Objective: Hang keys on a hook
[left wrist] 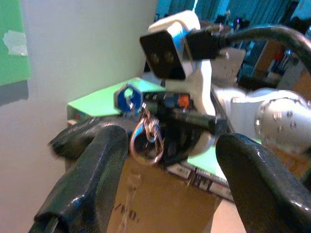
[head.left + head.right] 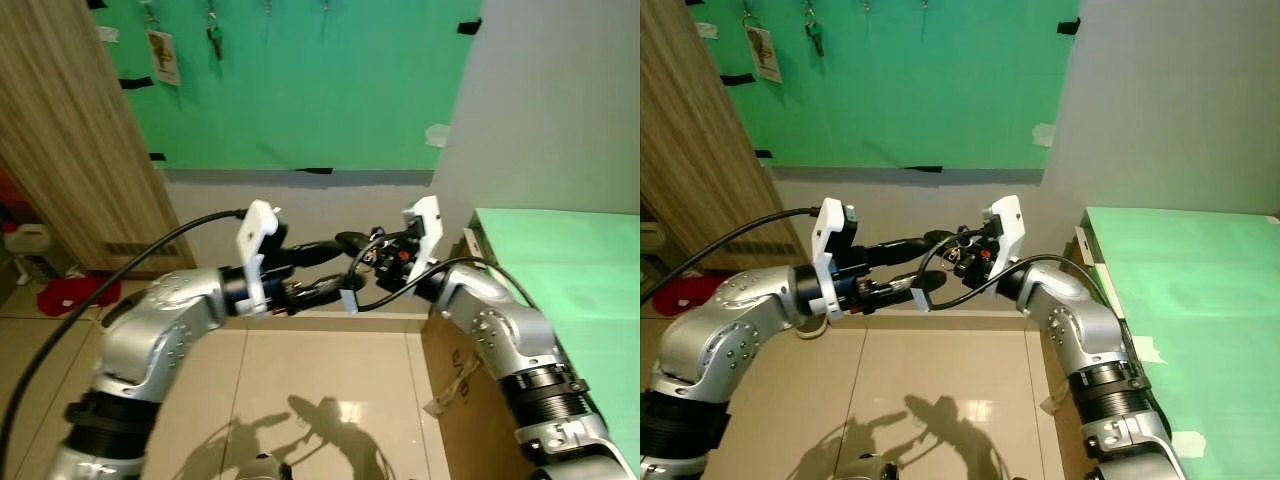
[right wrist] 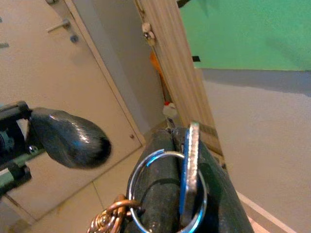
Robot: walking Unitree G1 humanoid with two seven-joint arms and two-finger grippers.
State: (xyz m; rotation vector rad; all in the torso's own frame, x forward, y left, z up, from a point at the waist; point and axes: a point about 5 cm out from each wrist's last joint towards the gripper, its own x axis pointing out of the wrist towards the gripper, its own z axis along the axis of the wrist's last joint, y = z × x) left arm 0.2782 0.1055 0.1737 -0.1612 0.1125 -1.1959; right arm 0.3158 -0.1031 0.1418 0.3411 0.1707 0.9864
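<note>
The right gripper (image 1: 146,127) is clamped on the keys (image 3: 190,179): a blue-headed key and its steel ring lie pinched between the black fingers, with a copper-coloured clasp hanging from the ring. The left gripper (image 1: 167,182) faces it just beside the keys, fingers spread apart and holding nothing. Both arms meet at chest height above a beige tiled floor (image 2: 330,380), where their shadows fall. Behind them stands a grey wall with a green sheet (image 2: 300,90) taped to it; hooks (image 2: 212,12) near its top edge already carry a key and a tag. A wooden panel (image 2: 70,140) stands to the left. A green-topped table (image 2: 560,270) stands to the right.
</note>
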